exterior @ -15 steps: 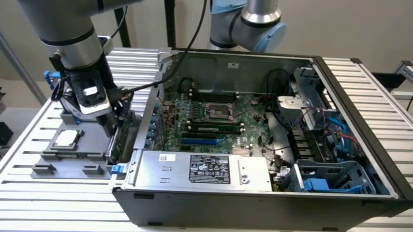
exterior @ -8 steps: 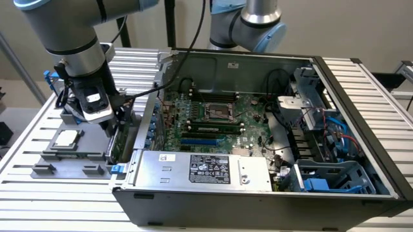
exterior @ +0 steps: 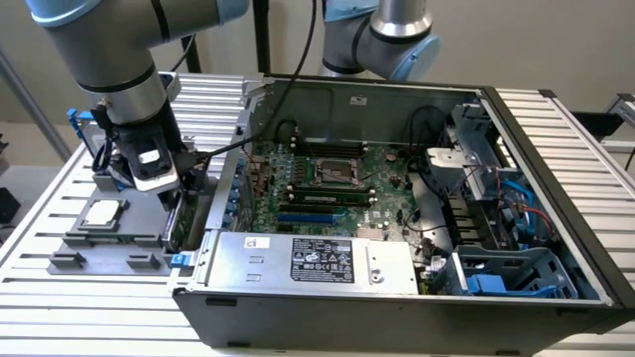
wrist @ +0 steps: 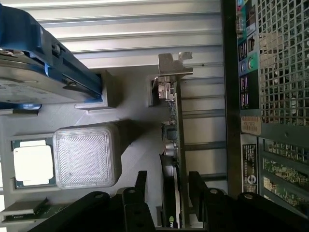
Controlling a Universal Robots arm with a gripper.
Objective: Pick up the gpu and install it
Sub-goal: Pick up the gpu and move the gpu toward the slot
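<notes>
Wrist view: my black fingers [wrist: 195, 186] stand apart astride the gpu [wrist: 173, 121], a thin green board on edge. A strip of grey tray [wrist: 137, 150] shows between one finger and the black cooler. The bent silver bracket lies beyond my fingertips, and the near end is cut off. Exterior view: I hang beside the open steel case [exterior: 397, 297] on the slatted desk [exterior: 555, 149], where the gpu below my fingers is hard to make out.

Green board edge and silver bracket mark the gpu [wrist: 172, 140]; the gripper [wrist: 167, 176] is black. A grey block [wrist: 87, 155] carries concentric squares — the CPU chip [wrist: 33, 163] is silver on green, the hard drive [wrist: 24, 79] silver in a blue frame. The computer case [wrist: 282, 58] shows a fine square-mesh grille, and the motherboard [exterior: 382, 175] is green.
</notes>
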